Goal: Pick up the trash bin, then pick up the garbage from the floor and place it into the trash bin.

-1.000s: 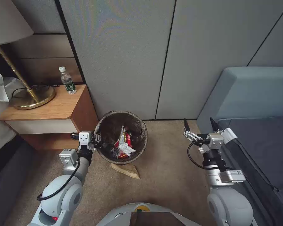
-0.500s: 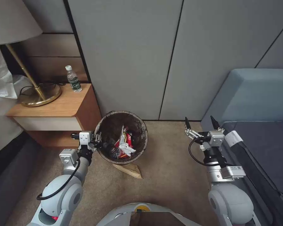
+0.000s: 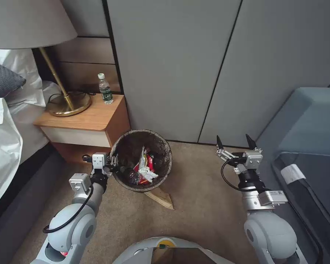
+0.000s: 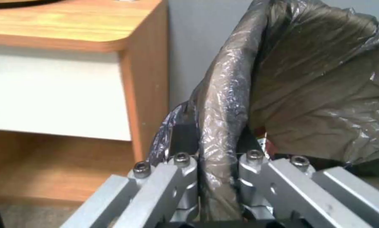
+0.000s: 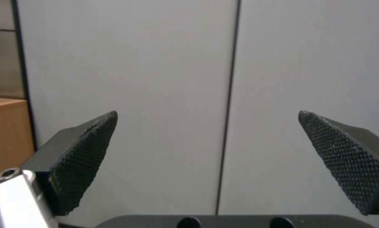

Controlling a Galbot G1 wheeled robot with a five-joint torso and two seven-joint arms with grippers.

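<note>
Two risks from here, both my read. Head view: left gripper is pinched on the near-left rim of the trash bin, a small round bucket lined with a dark brown-black plastic bag, carried above the beige-tan carpet floor beside the wooden nightstand; red snack packets and crumpled foil garbage lie inside it. A tan flat scrap lies on the carpet just below the bin. Right gripper hangs spread wide and empty near the grey wall panels. Against the earlier head frames, the room has slid sideways, so the camera turned; bin and both grippers sit at the same spots relative to the robot. Left wrist view: jaws clamp rim and slick bag film together, so the one-sided hold could slip or tilt, spilling contents. Right wrist view: textured fingertips well apart, facing bare wall.
</note>
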